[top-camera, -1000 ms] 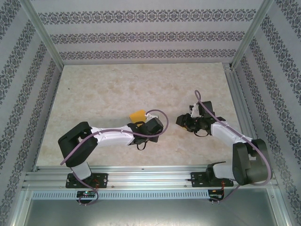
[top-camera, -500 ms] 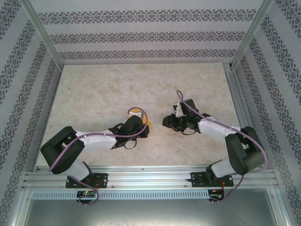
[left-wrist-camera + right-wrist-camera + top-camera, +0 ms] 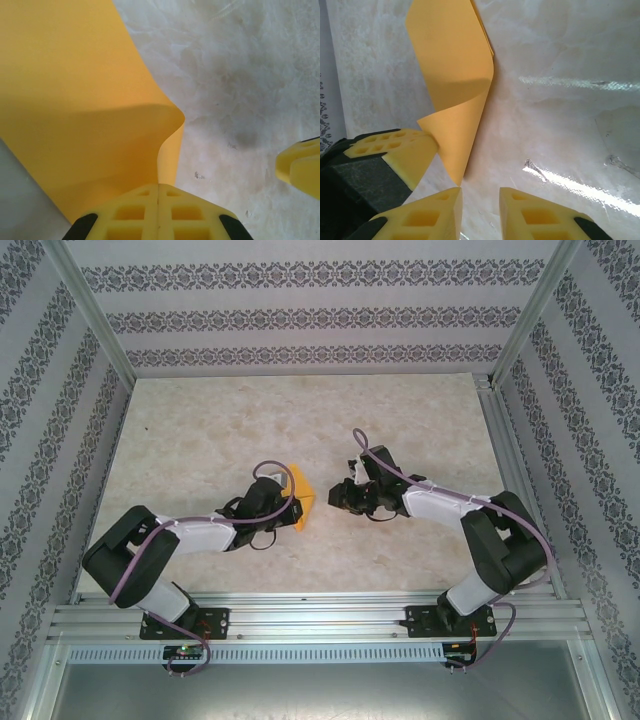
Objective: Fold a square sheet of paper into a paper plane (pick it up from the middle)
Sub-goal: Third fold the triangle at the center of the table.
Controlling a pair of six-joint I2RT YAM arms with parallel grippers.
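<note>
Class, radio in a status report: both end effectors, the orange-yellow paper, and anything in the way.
Left end effector shut on sheet of paper, sheet curled. Right end effector open, fingertips just short of its near corner. Nothing between them.

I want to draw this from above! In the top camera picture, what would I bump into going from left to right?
left arm → orange-yellow sheet of paper → right arm's fingers → rest of the right arm
</note>
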